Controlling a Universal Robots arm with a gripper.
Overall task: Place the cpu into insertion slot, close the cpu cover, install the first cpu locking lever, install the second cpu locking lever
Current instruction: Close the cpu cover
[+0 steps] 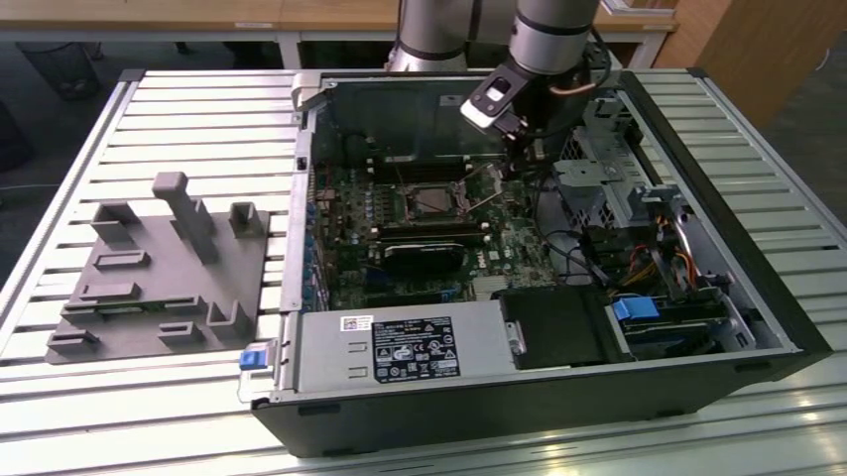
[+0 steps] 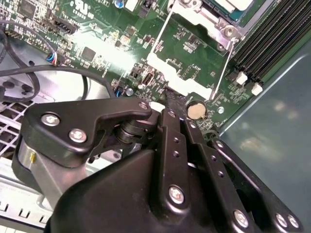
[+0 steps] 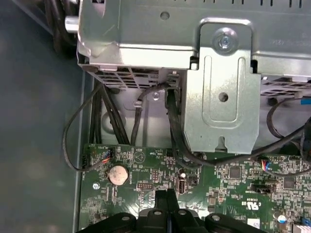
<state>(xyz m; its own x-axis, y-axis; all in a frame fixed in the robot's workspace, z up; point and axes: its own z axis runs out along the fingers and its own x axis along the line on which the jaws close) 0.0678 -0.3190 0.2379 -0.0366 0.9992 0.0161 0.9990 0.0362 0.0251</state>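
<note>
1. Exterior view, surroundings: a black desktop computer case (image 1: 781, 327) lies open on a white slatted metal table (image 1: 198, 109). Inside it are a green motherboard (image 1: 397, 228), a silver box-shaped power supply (image 1: 384, 347) at the near wall, and a grey sheet-metal drive cage (image 1: 596, 183) on the exterior view's right. A grey moulded plastic fixture (image 1: 159, 268) stands on the table on the exterior view's left, well apart from the case.
2. Exterior view, task area: the small square insertion slot (image 1: 430, 203) with its silvery rim sits mid-board. A black rectangular module with a rounded edge (image 1: 423, 260) lies just beside it, toward the power supply. The black 2-finger gripper (image 1: 517, 161) hangs inside the case, between the slot and the drive cage.
3. Second wrist view: the thin silvery cpu cover (image 2: 182, 73) stands open, clear of the slot (image 2: 214, 22). Its long axis runs from the slot toward the gripper (image 2: 166, 97), and the board shows through its window. Its 2 thin side edges run in the same direction.
4. Second wrist view: a corner of the cpu (image 2: 238, 4), a pale flat face with a green rim, lies in the slot, face toward the open side of the case. Long black memory slots (image 2: 267, 43) run beside it. A round silver coin cell (image 2: 196, 110) sits just beside the fingertips.
5. First wrist view: the gripper (image 3: 167, 194) has its fingers pressed together with a hairline seam. Nothing is seen between them. Black cables (image 3: 104, 116) and the drive cage (image 3: 218, 97) stand past the board edge.
</note>
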